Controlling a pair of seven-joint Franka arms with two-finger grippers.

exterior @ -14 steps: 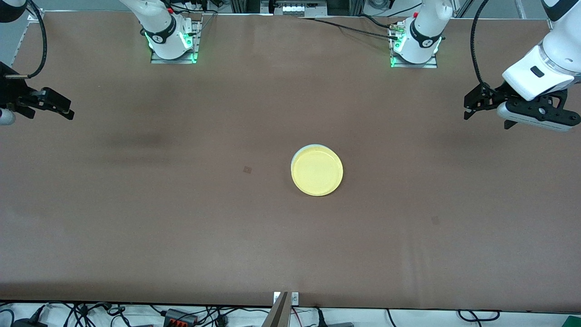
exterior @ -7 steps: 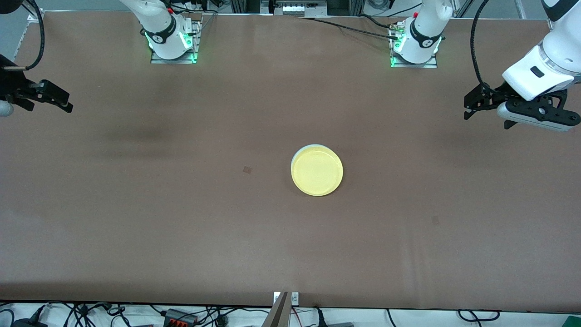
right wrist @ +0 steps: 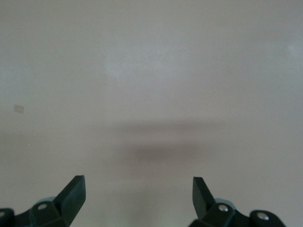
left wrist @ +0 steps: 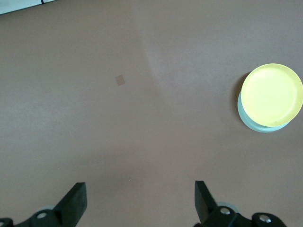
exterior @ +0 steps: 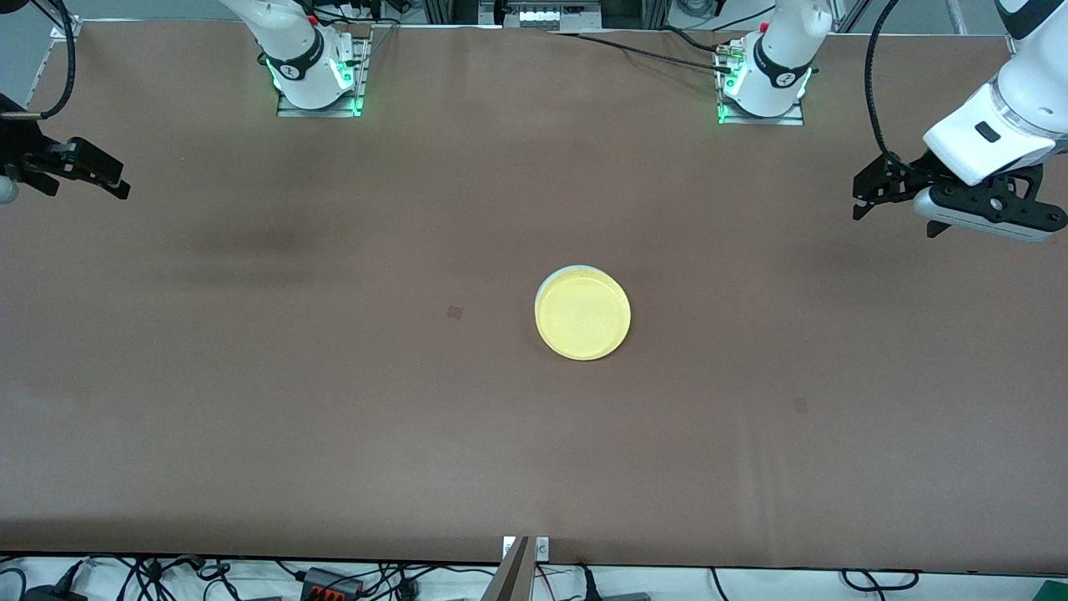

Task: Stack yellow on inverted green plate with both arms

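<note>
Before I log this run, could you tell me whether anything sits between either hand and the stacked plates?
Nothing visible does. The yellow plate lies on the green plate mid-table, with only bare table around. The left hand and right hand, both open, hang over the table's ends.

Two white jointed arms are seen. Each base carries a black band with a small white mark, and green lights glow beside it on a grey metal mounting plate. Small red parts are visible on top of both bases. The left arm (exterior: 1001, 125) has a smooth white shell with a small black oval inset, and a thick black cable is looped beside it. The left gripper (exterior: 868, 194) is black, with round screws on its body. The right gripper (exterior: 100, 175) is black too, and a black cable hangs above it. Wedge-shaped black fingers (left wrist: 75, 203) with silver screws are seen in both wrist views.
</note>
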